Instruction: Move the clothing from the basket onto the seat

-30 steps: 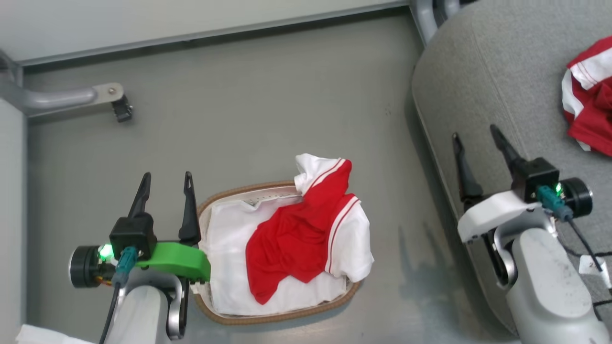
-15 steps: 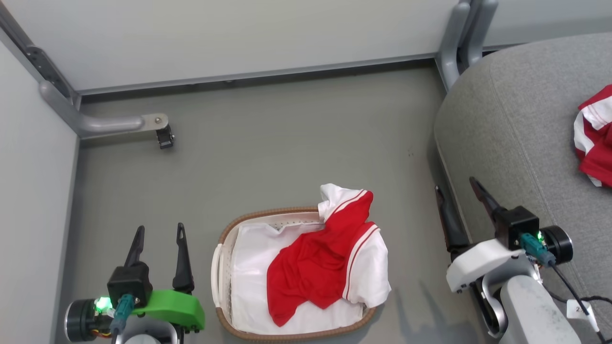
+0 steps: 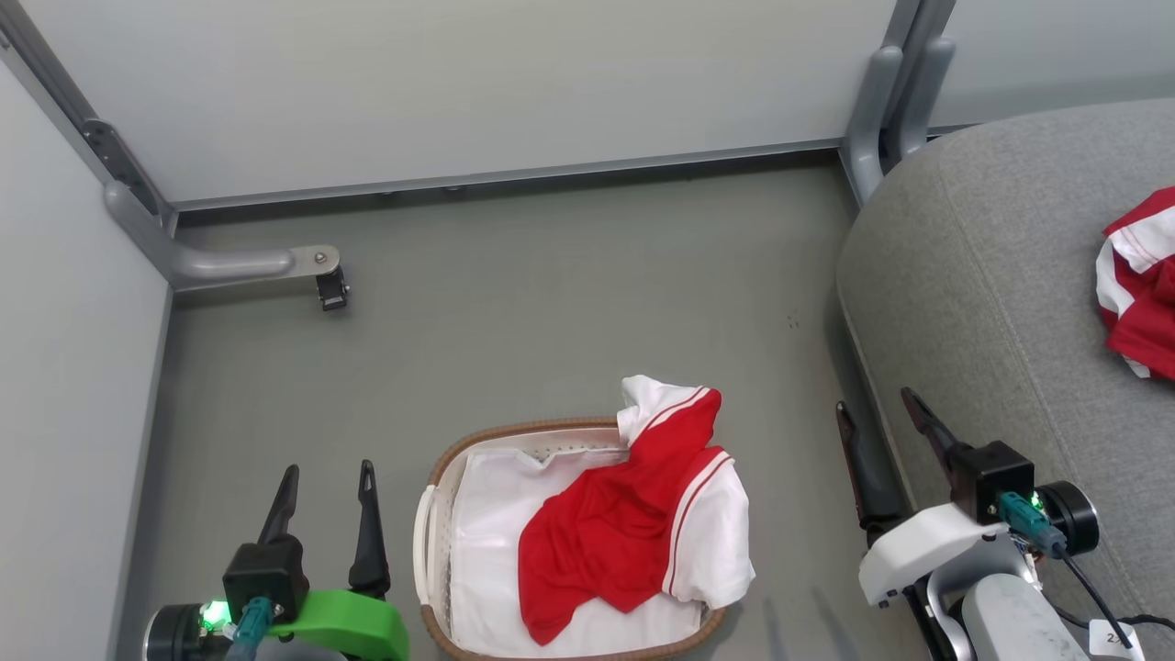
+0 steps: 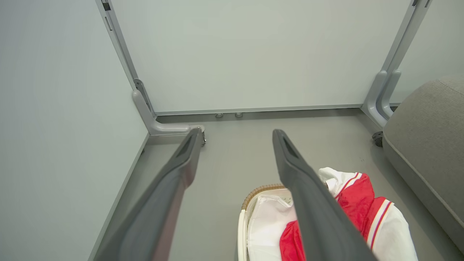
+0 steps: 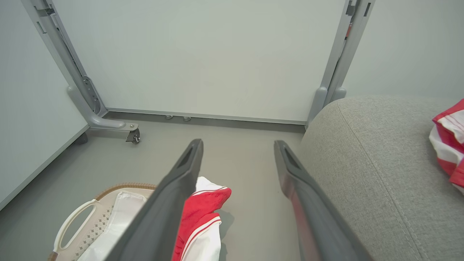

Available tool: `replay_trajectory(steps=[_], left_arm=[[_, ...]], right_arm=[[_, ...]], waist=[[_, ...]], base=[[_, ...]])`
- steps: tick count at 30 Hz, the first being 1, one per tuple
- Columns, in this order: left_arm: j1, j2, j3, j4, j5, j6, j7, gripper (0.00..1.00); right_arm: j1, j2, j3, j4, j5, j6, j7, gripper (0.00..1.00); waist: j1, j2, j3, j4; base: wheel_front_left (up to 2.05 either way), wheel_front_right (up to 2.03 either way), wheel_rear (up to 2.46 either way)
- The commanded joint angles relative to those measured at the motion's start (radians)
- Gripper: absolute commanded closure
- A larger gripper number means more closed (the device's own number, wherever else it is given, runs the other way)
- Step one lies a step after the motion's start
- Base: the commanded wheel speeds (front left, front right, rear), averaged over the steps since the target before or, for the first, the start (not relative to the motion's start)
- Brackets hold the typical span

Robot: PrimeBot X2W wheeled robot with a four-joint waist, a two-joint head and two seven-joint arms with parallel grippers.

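The basket (image 3: 428, 514), white with a brown rim, stands on the grey floor. Red and white clothing (image 3: 606, 542) lies in it over a white liner sheet (image 3: 486, 551), one sleeve draped over the far right rim. Another red and white garment (image 3: 1138, 285) lies on the grey seat (image 3: 991, 275) at the right. My left gripper (image 3: 329, 473) is open and empty, left of the basket. My right gripper (image 3: 874, 404) is open and empty beside the seat's front edge. The left wrist view has its gripper (image 4: 236, 133), the basket (image 4: 259, 190) and clothing (image 4: 357, 203); the right wrist view has its gripper (image 5: 238, 143), clothing (image 5: 203, 206) and seat (image 5: 362, 145).
Pale partition panels close the far side and the left. A grey metal foot with a caster (image 3: 326, 280) juts from the left panel over the floor. A grey post (image 3: 881, 101) stands at the seat's far corner. Bare floor lies between basket and panels.
The camera has moved, so the whole picture has slid down and more wall shows. Both grippers sit lower in the view and stay open. The clothing in the basket lies as before.
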Motion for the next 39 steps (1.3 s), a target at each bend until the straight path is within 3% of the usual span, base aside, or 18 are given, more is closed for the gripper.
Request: replay_trajectory(steps=[1,8,17,39], left_arm=[[0.003,0.002,-0.003,0.003,-0.007,-0.005,0.000,0.00],[-0.052,0.002,-0.055,0.039,-0.030,-0.035,0.000,0.00],[-0.181,0.002,-0.144,0.109,-0.048,-0.056,0.000,0.00],[-0.483,0.004,-0.218,0.323,0.038,-0.113,0.000,0.00]], right_arm=[[-0.003,0.001,-0.003,-0.006,-0.001,-0.001,-0.005,0.00],[-0.051,0.002,-0.017,-0.019,-0.002,-0.001,-0.005,0.00],[-0.145,-0.001,-0.014,-0.086,-0.001,-0.001,-0.005,0.00],[-0.335,0.011,0.008,-0.186,0.012,-0.001,-0.005,0.00]], waist=[[0.0000,0.0000,0.011,-0.003],[0.0000,0.0000,0.076,-0.022],[0.0000,0.0000,0.239,-0.080],[0.0000,0.0000,0.587,-0.185]], base=[[0.00,0.00,0.00],[0.00,0.00,0.00],[0.00,0.00,0.00],[0.00,0.00,0.00]])
